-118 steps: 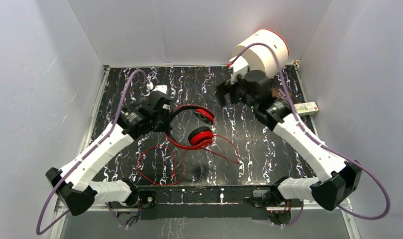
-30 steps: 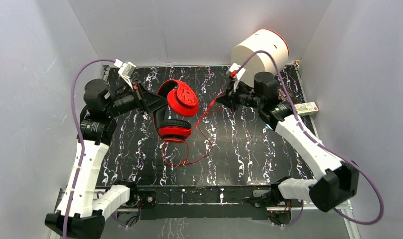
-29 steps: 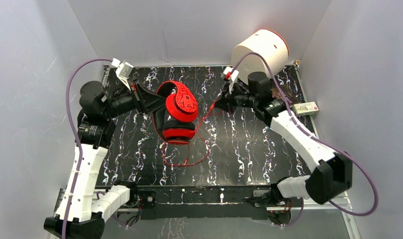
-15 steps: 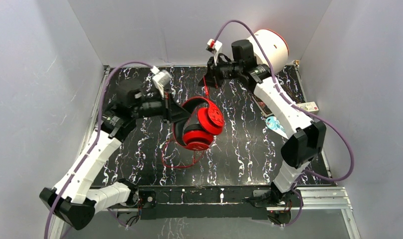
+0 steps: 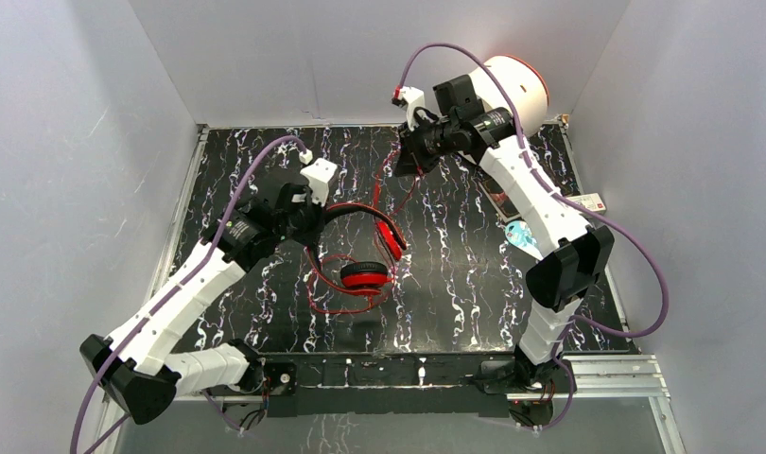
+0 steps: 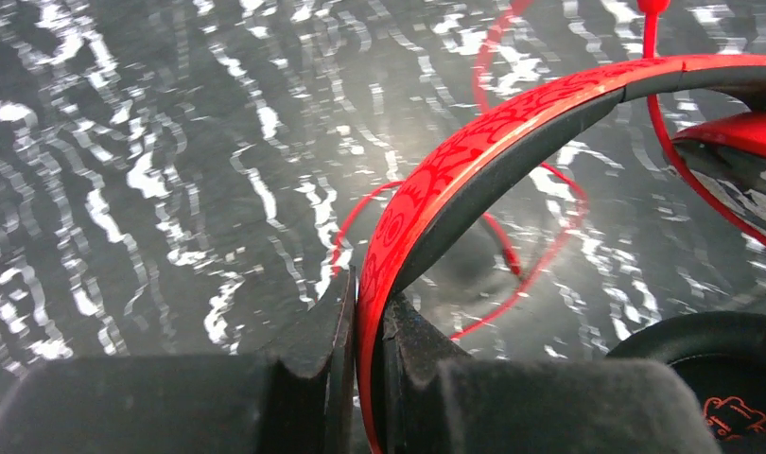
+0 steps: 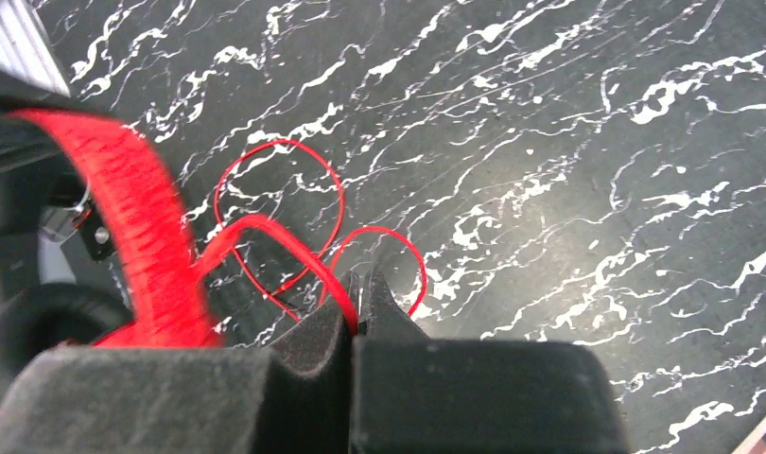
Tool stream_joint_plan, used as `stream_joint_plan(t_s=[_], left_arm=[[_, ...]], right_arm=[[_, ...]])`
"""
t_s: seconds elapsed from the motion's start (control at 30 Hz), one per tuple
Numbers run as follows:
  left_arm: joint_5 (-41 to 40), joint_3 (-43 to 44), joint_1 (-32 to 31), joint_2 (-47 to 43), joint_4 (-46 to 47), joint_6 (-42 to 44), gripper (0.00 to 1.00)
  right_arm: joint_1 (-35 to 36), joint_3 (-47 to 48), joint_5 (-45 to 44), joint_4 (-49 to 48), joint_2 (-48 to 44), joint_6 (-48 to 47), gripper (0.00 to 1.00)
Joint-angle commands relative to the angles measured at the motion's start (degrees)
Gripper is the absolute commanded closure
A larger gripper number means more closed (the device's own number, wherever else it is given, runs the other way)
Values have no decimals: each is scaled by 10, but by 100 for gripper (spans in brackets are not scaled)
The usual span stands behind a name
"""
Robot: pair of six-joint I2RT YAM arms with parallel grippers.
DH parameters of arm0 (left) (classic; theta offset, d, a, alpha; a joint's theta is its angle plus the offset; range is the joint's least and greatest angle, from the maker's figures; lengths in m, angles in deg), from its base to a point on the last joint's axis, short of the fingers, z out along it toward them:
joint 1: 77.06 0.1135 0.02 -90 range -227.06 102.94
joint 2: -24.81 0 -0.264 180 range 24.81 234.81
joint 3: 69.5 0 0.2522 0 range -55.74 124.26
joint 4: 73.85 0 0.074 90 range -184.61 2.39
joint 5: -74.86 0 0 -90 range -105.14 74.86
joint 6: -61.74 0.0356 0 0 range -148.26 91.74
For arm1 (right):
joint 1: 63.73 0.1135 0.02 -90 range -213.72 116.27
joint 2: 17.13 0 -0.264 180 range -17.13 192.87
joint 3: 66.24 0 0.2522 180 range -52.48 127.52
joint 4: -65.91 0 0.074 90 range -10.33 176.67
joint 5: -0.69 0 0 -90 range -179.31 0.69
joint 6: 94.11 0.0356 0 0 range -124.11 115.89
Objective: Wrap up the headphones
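Headphones point(image 5: 366, 276) lower than before; close-up only: left fingers point(image 6: 313, 345) tight on headband point(image 6: 512, 123), right fingers point(image 7: 313, 339) tight on cable point(image 7: 264, 225).

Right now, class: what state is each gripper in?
Left gripper: closed on the headphones, at the headband.
Right gripper: closed on the cable.

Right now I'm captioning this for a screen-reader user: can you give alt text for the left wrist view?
The left end effector clamps the headphones by their red headband. The headband arcs up to the right, a black ear pad shows at lower right, and the thin red cable loops over the black marbled table.
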Motion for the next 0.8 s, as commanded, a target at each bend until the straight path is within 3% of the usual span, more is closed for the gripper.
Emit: stream_joint_plan(t_s=[0.0,0.17,0.33,0.43,0.57,0.67,0.77], left_arm=[[-187,7,-15,22,-2,3,100],[-369,6,-16,36,6,-61,100],[-475,38,-16,78,-2,-149,100],[-471,79,-16,110,-15,-210,100],[-471,135,-16,143,-29,-272,100],[-473,173,-16,157,-32,-291,100],[-468,195,-16,155,-29,-306,100]], right_arm=[[38,71,0,69,-17,-8,100],[69,123,-5,117,-16,7,100],[96,69,80,81,-45,56,100],[109,-30,154,-43,-86,143,100],[116,-197,214,-287,-156,314,100],[118,-299,219,-450,-204,419,97],[120,-362,180,-506,-244,440,93]])
